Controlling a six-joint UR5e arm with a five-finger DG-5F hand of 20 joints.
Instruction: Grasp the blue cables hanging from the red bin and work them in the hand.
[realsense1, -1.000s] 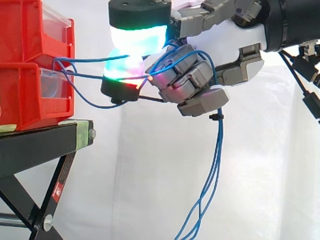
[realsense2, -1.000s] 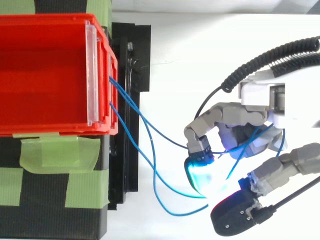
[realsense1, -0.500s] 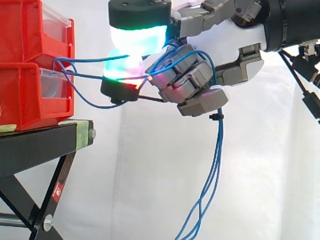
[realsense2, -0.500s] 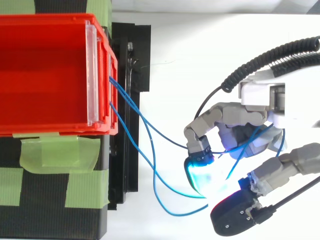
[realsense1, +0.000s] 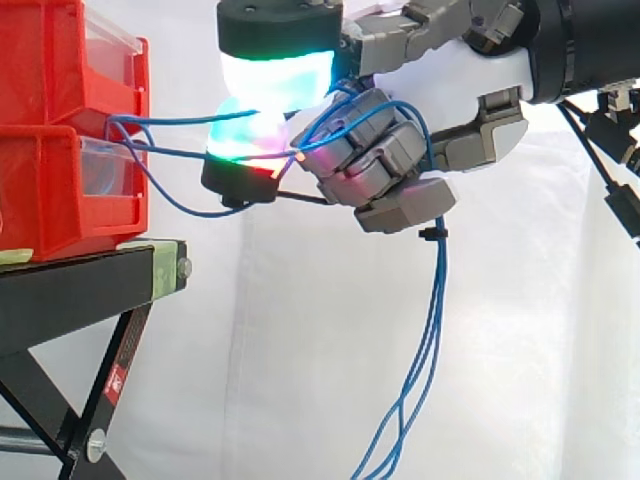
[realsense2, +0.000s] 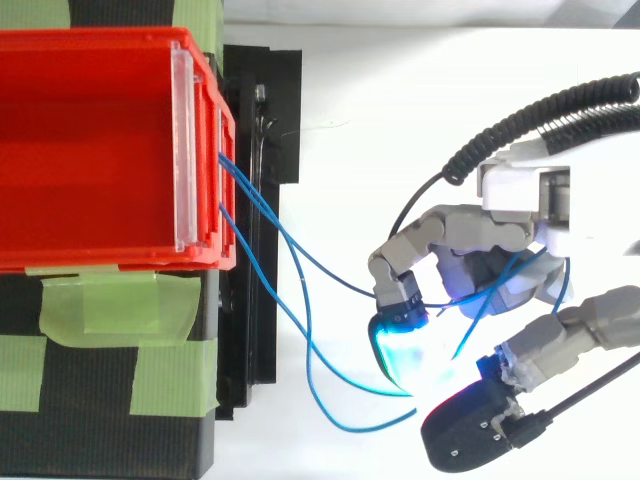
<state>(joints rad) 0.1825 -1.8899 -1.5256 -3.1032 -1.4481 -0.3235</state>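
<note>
Thin blue cables run from the front of the stacked red bins to my hand, which sits to the right of the bins at their height. My fingers are curled round the cables, and the thumb pad glows white-green above them. Past the hand the cables hang down in long loops toward the bottom edge. From above, the cables leave the red bin and sweep right into the curled hand, with a cyan-white pad glowing.
The bins stand on a black stand with green tape on its top. A white curtain hangs behind. Below and right of the hand is open space.
</note>
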